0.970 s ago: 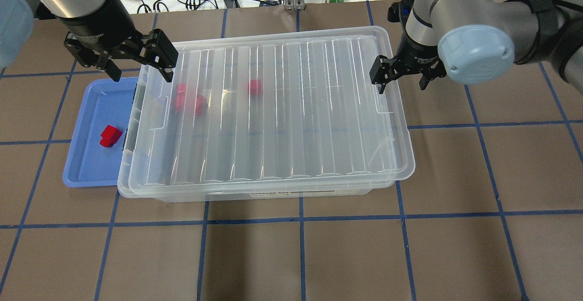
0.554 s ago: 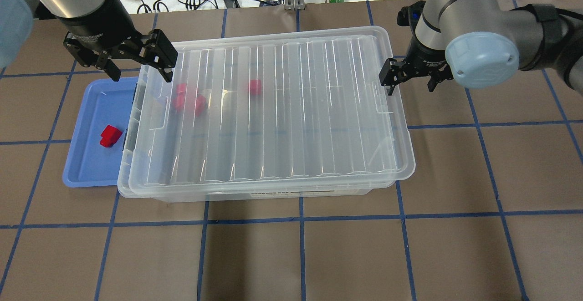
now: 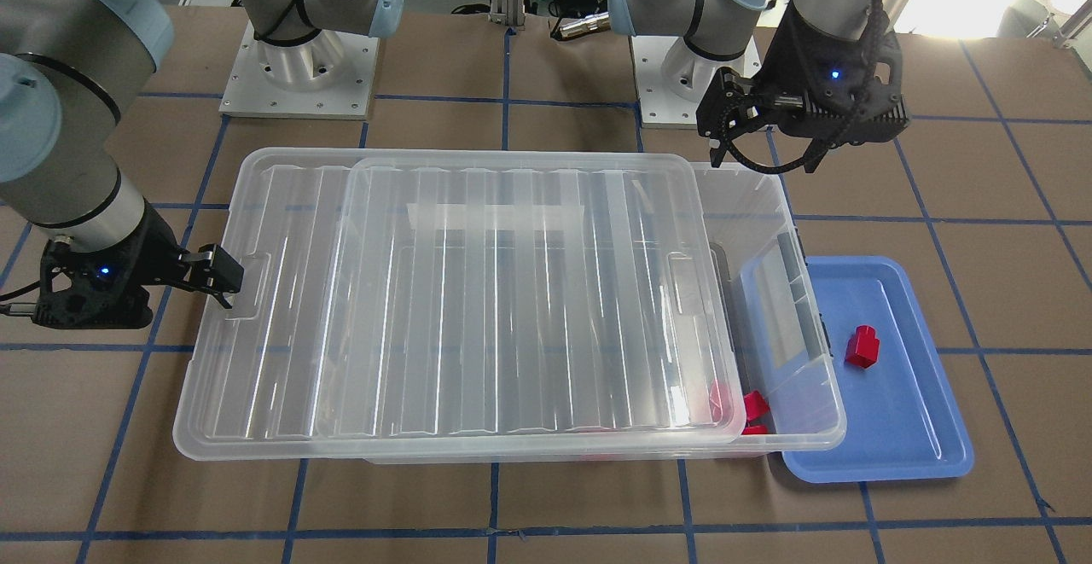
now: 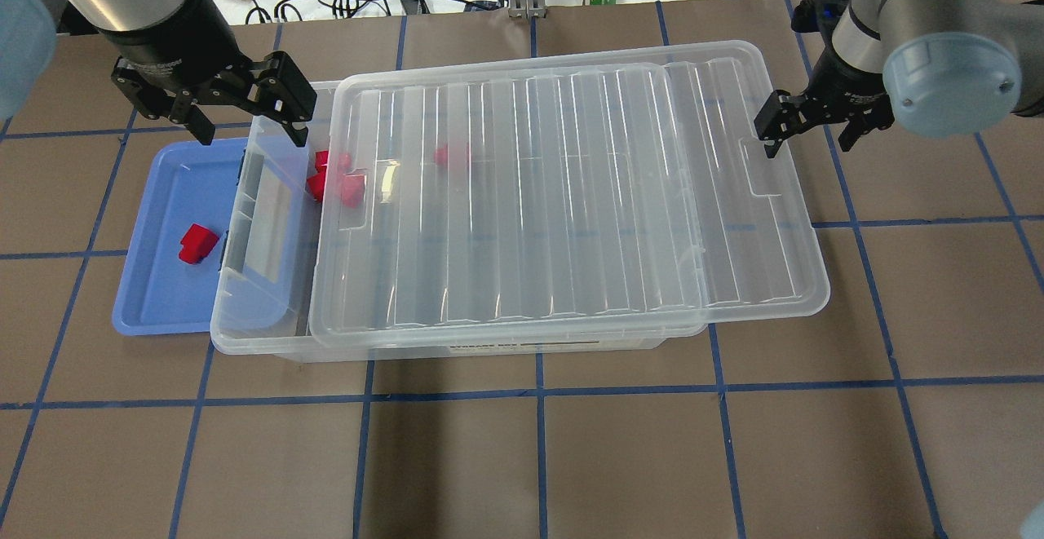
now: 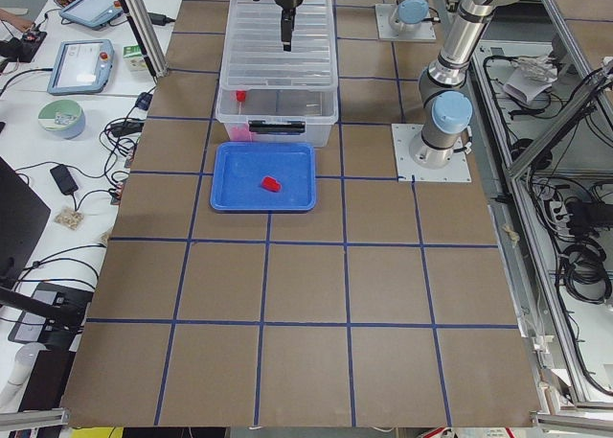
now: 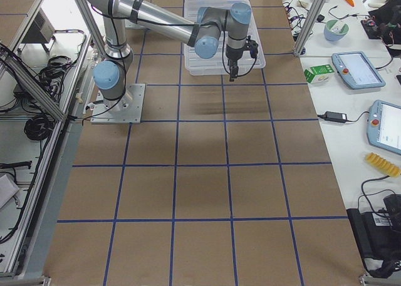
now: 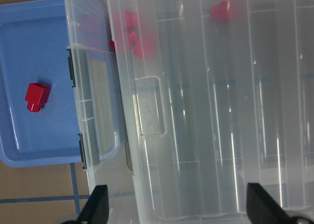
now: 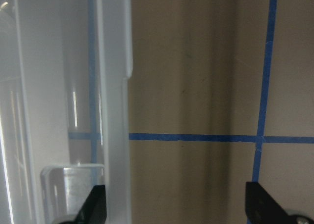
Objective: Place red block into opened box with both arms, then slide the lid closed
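red block (image 4: 197,244) sits in blue tray (image 4: 155,302), left side of overhead view, not in box (image 4: 224,333) yet. lid (image 4: 563,188) offset right, box's left end uncovered. L gripper (image 4: 251,130) fingers spread above that end; R gripper (image 4: 806,141) spread too, at lid's right edge.

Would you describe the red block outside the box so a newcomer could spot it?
Find the clear box mid-table; beside its short end lies a blue tray. The red block lies alone in that tray, while other red pieces sit inside the box.
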Action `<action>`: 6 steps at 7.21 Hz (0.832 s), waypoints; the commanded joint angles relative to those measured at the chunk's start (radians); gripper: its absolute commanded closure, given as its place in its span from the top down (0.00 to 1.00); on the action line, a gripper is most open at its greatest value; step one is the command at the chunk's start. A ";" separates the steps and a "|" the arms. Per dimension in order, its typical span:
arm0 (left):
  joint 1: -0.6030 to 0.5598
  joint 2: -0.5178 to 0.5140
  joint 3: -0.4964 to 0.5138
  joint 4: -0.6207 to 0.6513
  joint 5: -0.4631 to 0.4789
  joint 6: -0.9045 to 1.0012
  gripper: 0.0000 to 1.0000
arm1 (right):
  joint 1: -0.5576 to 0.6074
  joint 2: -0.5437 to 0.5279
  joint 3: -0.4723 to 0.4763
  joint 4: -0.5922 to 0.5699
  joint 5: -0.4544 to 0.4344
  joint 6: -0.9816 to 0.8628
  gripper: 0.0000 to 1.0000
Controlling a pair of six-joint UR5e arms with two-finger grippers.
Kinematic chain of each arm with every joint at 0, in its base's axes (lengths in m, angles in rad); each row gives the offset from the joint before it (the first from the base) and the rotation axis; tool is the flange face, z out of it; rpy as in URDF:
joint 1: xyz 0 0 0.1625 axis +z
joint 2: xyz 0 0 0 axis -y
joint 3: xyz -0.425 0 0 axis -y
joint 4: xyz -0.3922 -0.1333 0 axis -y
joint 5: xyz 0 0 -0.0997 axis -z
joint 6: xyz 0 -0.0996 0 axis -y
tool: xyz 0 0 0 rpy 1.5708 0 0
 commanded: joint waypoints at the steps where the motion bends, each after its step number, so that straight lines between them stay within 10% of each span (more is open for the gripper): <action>1: 0.000 -0.001 0.000 0.000 -0.001 0.002 1.00 | -0.060 0.000 0.001 0.011 -0.005 -0.017 1.00; 6: 0.167 -0.032 -0.003 0.015 -0.012 0.209 1.00 | -0.162 -0.008 0.004 0.014 -0.007 -0.072 1.00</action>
